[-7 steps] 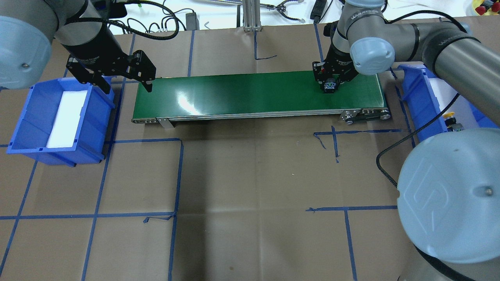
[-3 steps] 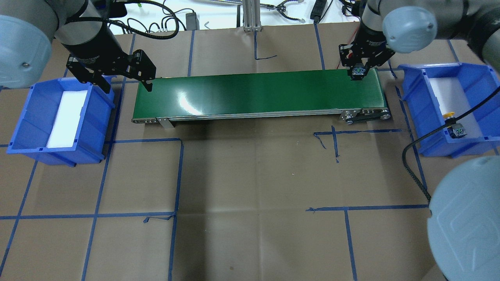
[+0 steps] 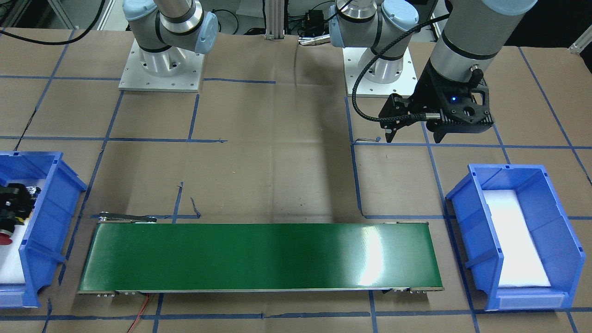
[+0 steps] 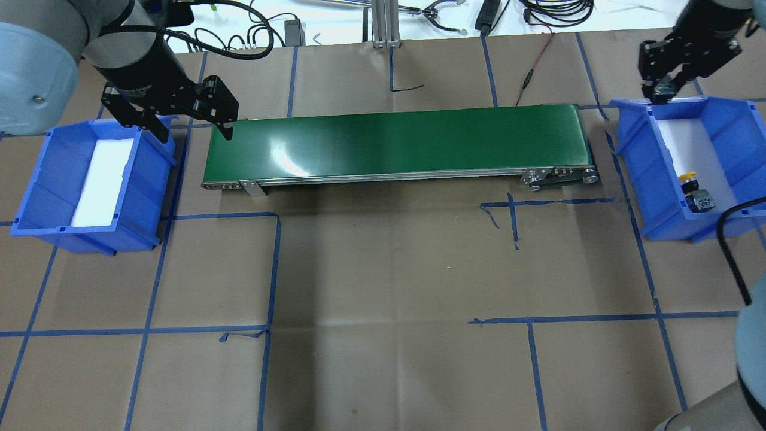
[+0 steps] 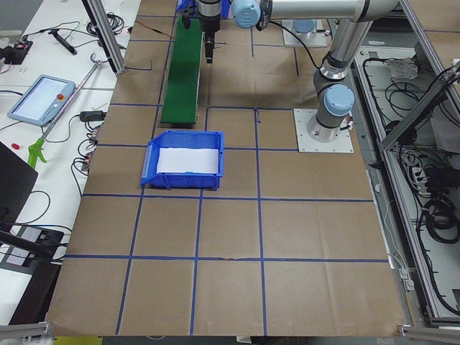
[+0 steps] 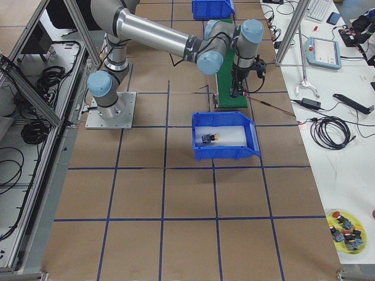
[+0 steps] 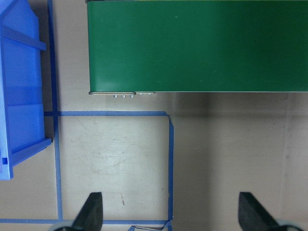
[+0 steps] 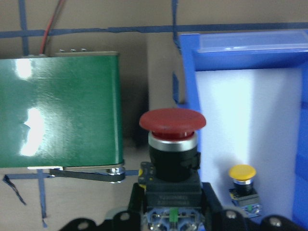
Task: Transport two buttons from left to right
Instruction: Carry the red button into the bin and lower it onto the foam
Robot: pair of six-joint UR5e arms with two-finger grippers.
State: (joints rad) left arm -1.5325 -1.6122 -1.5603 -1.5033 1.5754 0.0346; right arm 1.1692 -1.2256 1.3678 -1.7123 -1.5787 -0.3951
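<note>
On the left, the left bin [image 4: 36,197] holds only its white liner [image 4: 102,179], and the left hand [image 4: 196,135] hangs spread and empty between it and the green belt [image 4: 395,140], just as it did a second ago. On the right, the right hand [image 4: 664,90], clenched on the black body of the red button [image 8: 172,144], has left the belt's end and now hovers at the far rim of the right bin [image 4: 634,155], where the yellow button [image 4: 689,177] already lies. I judge the task nearly done: only lowering over the padding and letting go remains.

Left gripper [image 4: 196,134] gapes; right gripper [image 4: 662,91] clamps red button [image 8: 172,121].
</note>
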